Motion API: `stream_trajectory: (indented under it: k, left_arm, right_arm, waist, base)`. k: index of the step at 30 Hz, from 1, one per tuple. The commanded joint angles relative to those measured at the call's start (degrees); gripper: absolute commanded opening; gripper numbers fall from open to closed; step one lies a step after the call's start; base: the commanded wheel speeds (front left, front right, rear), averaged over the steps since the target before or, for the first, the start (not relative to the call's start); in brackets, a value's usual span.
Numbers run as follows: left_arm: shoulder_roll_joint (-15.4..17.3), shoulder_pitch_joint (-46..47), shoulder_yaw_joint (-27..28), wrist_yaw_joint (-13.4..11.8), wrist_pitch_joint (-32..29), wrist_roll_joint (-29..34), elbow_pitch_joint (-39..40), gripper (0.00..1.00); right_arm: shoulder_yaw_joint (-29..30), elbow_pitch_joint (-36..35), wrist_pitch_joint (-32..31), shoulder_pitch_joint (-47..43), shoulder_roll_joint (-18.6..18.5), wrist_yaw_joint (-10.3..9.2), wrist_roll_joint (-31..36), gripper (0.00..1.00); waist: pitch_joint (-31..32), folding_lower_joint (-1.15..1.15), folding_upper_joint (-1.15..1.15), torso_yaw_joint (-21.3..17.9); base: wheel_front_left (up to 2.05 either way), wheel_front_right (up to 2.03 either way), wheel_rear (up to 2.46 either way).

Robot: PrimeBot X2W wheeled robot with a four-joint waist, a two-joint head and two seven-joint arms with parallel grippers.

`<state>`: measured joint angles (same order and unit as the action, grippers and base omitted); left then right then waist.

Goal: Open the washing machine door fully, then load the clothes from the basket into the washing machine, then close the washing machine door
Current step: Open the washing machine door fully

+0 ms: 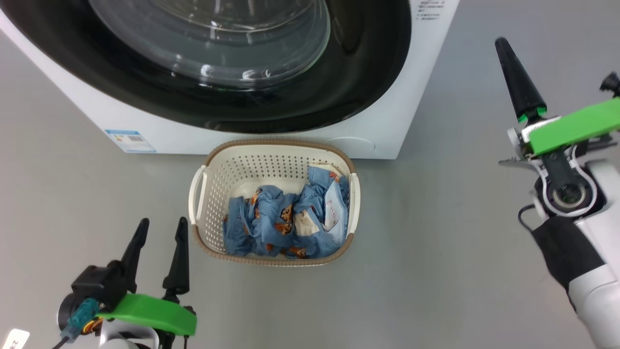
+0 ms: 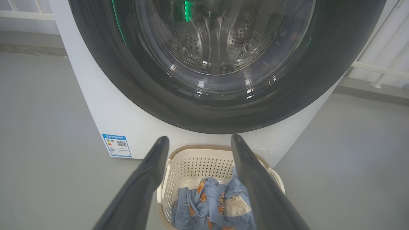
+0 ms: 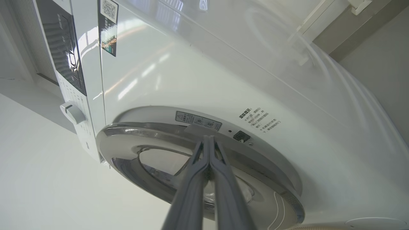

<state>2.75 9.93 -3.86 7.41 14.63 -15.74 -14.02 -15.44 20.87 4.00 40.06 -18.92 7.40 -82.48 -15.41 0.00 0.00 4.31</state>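
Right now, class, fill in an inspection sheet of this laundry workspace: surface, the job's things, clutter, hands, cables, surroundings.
Surface: smooth grey floor.
Job's things: washing machine door ajar on the white washing machine; cream basket on the floor in front of it, with the blue bear-print clothes inside.
Clutter: nothing seen.
Hands: left hand open, empty, beside the basket's left side; right hand shut, empty, right of the machine, pointing toward the door's edge.
Cables: black cable loops by the right wrist; teal-plugged lead at the left wrist.
Surroundings: white railing beyond the machine.
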Motion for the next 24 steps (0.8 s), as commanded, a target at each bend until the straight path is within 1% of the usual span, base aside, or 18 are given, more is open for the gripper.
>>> stream_trajectory:
  k: [1,3,4,9,17,24]
  left_arm:
    - [0.8,2.0,1.5,0.1,0.4,-0.4,1.6,1.0]
    - [0.8,2.3,1.3,0.1,0.4,-0.4,1.6,1.0]
    - [0.8,2.6,1.2,0.1,0.4,-0.5,1.6,1.0]
    - [0.8,3.5,0.8,0.1,0.4,-0.5,1.7,1.0]
    - [0.8,5.3,-0.2,0.1,0.4,-0.7,2.0,1.0]
    - [0.6,6.5,-0.6,0.1,0.4,-1.4,2.4,1.0]
  right_arm:
    - [-0.9,-2.2,-1.9,1.4,-0.5,0.09,-2.5,0.0]
    - [-0.8,-2.7,-4.5,2.4,-1.1,0.09,-5.3,0.0]
    - [-0.2,-2.8,-7.0,3.4,-1.5,0.09,-7.9,0.0]
    - [1.4,-2.7,-13.2,6.1,-2.2,0.09,-11.9,0.0]
    - [3.4,-1.4,-22.5,11.1,-2.6,0.09,-14.3,0.0]
    - [5.3,-0.1,-27.2,15.2,-2.6,0.09,-13.9,0.0]
  waist:
    - [-0.8,0.0,0.0,0.6]
    - [-1.3,0.0,0.0,0.8]
    - [-1.9,0.0,0.0,1.0]
    - [-3.2,0.0,0.0,1.3]
    - [-6.1,0.0,0.0,2.3]
    - [-8.2,0.0,0.0,3.5]
  base:
    - [0.0,0.0,0.0]
    - [0.0,0.0,0.0]
    - [0.0,0.0,0.0]
    - [0.0,0.0,0.0]
    - [0.0,0.0,0.0]
    - [0.0,0.0,0.0]
